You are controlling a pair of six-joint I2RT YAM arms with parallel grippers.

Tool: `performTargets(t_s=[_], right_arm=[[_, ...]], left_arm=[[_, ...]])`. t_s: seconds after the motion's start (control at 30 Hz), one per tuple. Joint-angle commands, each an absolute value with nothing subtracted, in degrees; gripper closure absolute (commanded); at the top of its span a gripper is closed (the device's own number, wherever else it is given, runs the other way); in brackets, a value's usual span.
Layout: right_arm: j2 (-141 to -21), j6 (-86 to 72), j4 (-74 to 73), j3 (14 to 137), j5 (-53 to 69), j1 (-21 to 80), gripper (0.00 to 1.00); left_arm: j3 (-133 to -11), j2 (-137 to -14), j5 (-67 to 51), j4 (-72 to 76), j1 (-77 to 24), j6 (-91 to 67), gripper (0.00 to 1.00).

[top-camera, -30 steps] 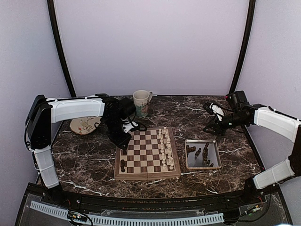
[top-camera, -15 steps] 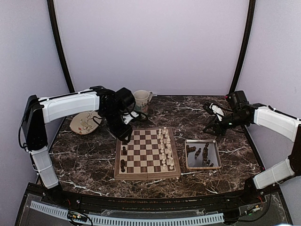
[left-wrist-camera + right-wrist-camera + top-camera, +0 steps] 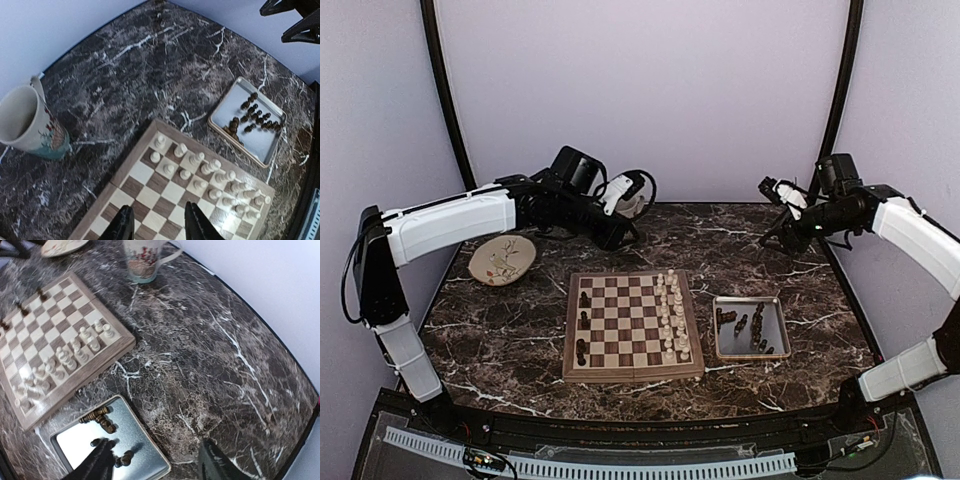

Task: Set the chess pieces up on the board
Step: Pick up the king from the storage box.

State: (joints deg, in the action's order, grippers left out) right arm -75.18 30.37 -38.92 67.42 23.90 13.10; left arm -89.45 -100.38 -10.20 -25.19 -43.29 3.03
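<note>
The right gripper (image 3: pixel 155 467) is hanging high over the far right of the tabletop (image 3: pixel 500 320), jaws spread wide and empty. The left gripper (image 3: pixel 157 227) is hovering beyond the board (image 3: pixel 630 335), close to the mug (image 3: pixel 27 125), jaws narrowly parted and also empty. Four dark pieces (image 3: pixel 584 320) are standing along the board's left column, while the rest are lying clustered in the tray (image 3: pixel 776 312) just right of the board, so this looks like the gap between placements. Next, a gripper probably needs to drop into the tray and single out one piece from neighbours touching it. The white pieces (image 3: pixel 670 315) are standing between the tray and the dark side, so any carry likely needs height.
</note>
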Motion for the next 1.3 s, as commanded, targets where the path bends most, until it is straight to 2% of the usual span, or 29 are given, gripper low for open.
performTargets(t_s=[0.0,0.13,0.3,0.77,0.93,1.1,1.27], right_arm=[[-76.1,30.4,-42.2,69.5,17.6,13.0,0.36],[-82.5,31.5,-49.0,69.8,18.8,13.2,0.56],[-85.8,30.9,-46.7,64.8,15.1,15.4,0.58],[-95.3,29.4,-48.3,62.8,14.5,19.0,0.62],[-97.6,29.1,-49.0,63.1,13.2,19.0,0.74],[-98.3,28.7,-49.8,63.2,13.8,18.8,0.91],[-98.8,29.4,-51.9,65.5,21.2,15.8,0.98]], left_arm=[[-82.3,-98.2,-1.5,-9.2,-43.6,5.6,0.64],[-75.3,-93.6,-3.7,-5.7,-43.6,5.8,0.62],[-75.1,-93.0,-4.4,-6.3,-43.9,5.1,0.59],[-76.1,-94.1,-4.1,-8.4,-45.6,5.7,0.58],[-76.3,-94.5,-4.0,-8.7,-45.8,6.1,0.58],[-76.4,-94.6,-3.9,-9.0,-46.0,6.3,0.58],[-76.7,-94.8,-3.8,-9.4,-46.3,6.4,0.58]])
